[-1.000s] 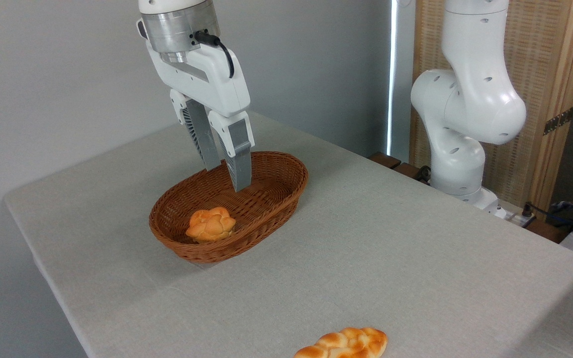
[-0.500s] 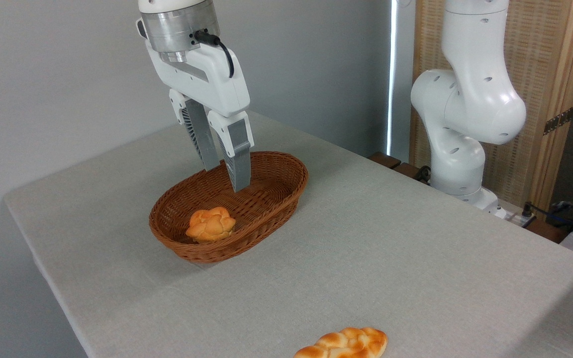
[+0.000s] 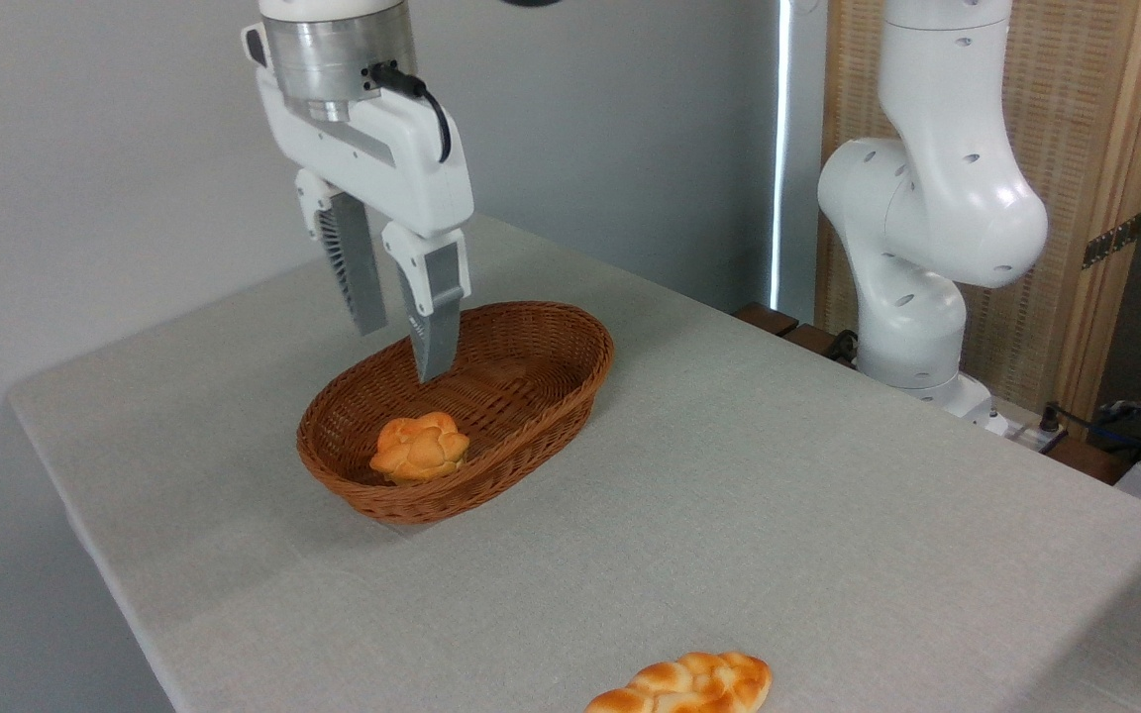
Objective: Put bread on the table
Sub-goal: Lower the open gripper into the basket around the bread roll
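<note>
Fingers (image 3: 429, 337) of the white arm hang spread apart with nothing between them, pointing down over the rear part of the brown wicker basket (image 3: 570, 381). Their grey tips hover above the basket's inside, clear of the weave and clear of the bun; the nearer finger's tip sits lower in the picture than the farther one's. A black cable runs from the metal wrist ring down to the white hand body.

Inside the basket, toward its near left end, lies the small round bun (image 3: 420, 447), golden-orange with a knotted, lobed top. It rests on the basket floor, below and in front of the fingertips, untouched.

The basket stands on the desk (image 3: 778, 495), which is covered in light grey-beige cloth. At the bottom edge of the picture, well apart from the basket, a longer braided loaf (image 3: 689, 685) lies on the cloth, partly cut off by the frame. The arm's white base (image 3: 912, 337) stands beyond the desk's right side.
</note>
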Controlling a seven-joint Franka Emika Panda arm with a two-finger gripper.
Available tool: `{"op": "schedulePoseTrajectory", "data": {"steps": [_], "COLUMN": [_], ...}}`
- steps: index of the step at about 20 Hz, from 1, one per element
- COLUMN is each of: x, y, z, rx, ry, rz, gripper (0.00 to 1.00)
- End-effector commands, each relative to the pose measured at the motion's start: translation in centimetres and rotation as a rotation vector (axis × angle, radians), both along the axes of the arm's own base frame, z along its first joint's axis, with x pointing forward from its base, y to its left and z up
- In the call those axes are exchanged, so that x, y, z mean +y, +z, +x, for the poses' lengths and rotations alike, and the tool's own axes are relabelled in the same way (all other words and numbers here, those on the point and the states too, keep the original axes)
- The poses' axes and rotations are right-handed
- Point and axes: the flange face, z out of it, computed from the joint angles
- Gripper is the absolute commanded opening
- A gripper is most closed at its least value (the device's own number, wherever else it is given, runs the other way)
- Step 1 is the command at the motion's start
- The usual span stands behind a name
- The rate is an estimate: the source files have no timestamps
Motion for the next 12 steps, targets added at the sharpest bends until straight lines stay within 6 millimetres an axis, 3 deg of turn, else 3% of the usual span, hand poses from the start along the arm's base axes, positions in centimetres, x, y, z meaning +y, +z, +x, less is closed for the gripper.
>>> {"op": "schedulePoseTrajectory", "data": {"steps": [1, 4, 12], "x": [-2.3, -4.0, -5.6], "y": [-1.9, -4.4, -9.0], "z": [0.8, 1.3, 1.4], "rx": [0.019, 0.065, 0.092], "ry": [0.024, 0.031, 0.004], "rz": [-0.023, -0.017, -0.001], "gripper": [1.0, 0.99, 0.99]}}
